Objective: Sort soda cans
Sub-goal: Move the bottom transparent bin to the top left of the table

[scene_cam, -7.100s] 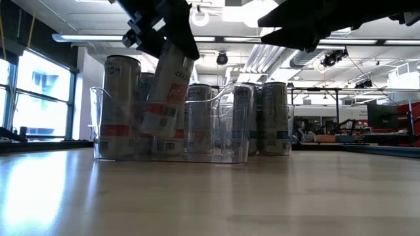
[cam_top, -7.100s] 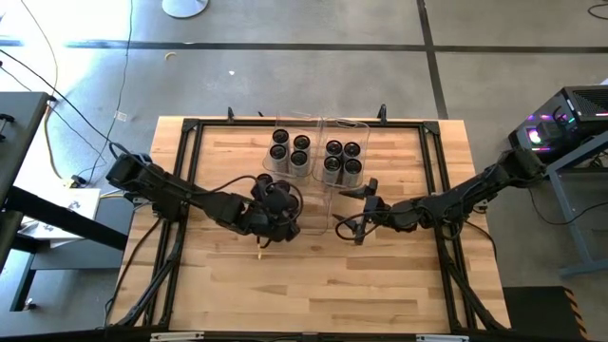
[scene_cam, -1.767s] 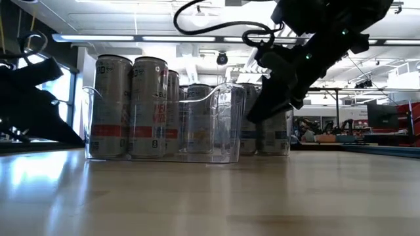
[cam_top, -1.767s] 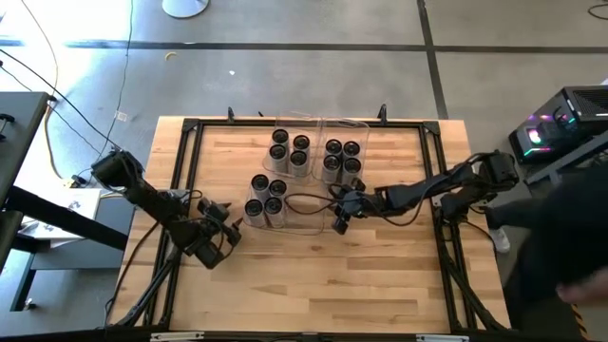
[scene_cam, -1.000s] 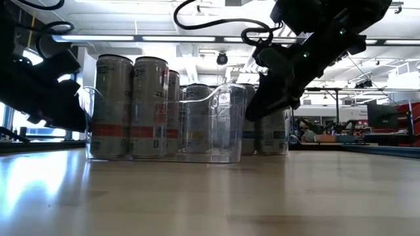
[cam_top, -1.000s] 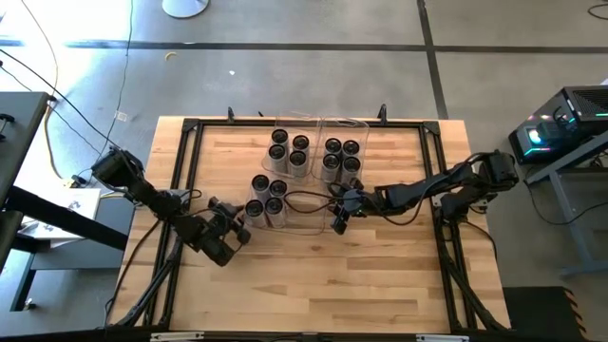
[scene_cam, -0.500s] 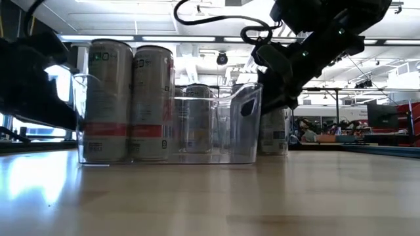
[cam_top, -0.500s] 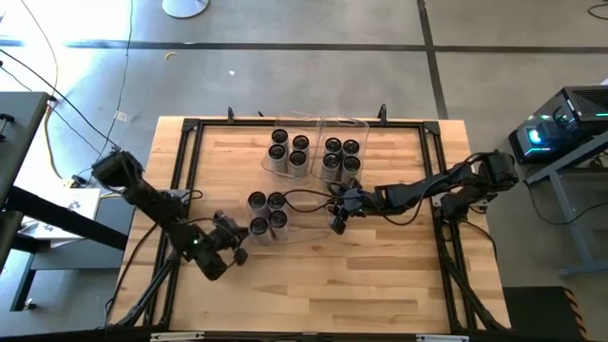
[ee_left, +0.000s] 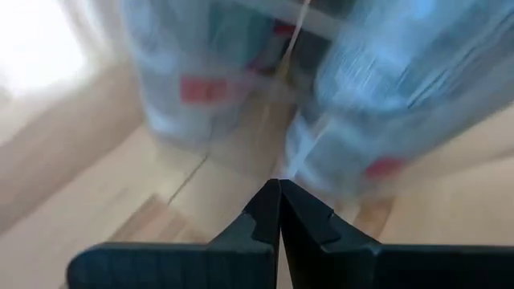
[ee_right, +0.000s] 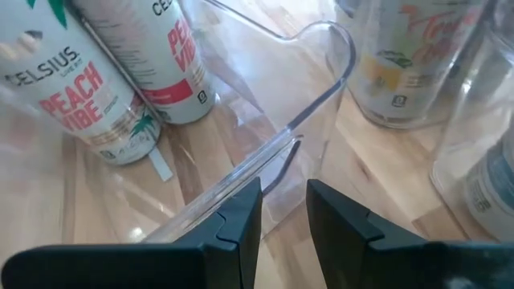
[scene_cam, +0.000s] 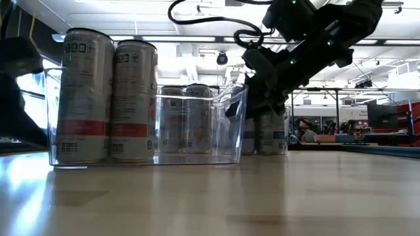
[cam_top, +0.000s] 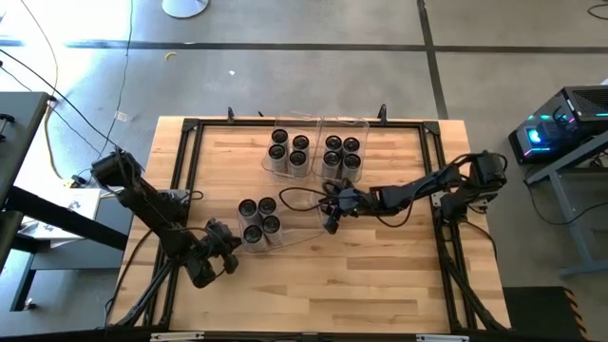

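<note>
Clear bin w/ four soda cans at bench ctr; right claw pinching rim at 3 o'clock; left claw closed empty, 8 o'clock.

Left end effector closed, empty.

A wooden table with a black metal frame stands on a grey concrete floor. Three clear plastic bins sit on it: two side by side at the far edge, one nearer the middle. A lit computer case stands off to the right
</note>
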Tool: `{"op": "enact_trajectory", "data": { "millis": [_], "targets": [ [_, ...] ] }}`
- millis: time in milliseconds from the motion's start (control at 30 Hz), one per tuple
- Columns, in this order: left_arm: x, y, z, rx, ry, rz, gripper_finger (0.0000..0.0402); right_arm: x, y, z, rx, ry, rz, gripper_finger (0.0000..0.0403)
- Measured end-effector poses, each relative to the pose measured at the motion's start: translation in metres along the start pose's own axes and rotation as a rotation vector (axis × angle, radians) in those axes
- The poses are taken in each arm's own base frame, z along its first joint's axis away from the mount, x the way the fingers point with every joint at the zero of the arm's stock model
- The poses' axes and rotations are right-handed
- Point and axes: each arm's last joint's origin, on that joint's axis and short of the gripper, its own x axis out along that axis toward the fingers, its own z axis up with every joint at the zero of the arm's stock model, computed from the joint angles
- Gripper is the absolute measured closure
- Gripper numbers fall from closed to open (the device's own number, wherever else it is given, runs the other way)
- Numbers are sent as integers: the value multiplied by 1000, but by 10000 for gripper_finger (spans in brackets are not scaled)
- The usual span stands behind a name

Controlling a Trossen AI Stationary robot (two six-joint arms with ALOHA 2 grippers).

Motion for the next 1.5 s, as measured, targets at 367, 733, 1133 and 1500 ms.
{"op": "enact_trajectory", "data": {
  "millis": [367, 733, 1133, 1500],
  "targets": [
    [-8, 12, -9, -17, 79, 66, 401, -4, -7, 5, -91, 37, 57, 305],
    [-7, 16, -6, -28, -8, 91, 401, -19, -13, 6, -84, 118, 17, 305],
    [10, 18, -5, -59, -73, 160, 401, 10, 4, -13, 12, 70, 97, 305],
    [3, 10, -10, -69, 75, 147, 401, 51, 3, 3, 5, -2, 27, 306]
  ]
}}
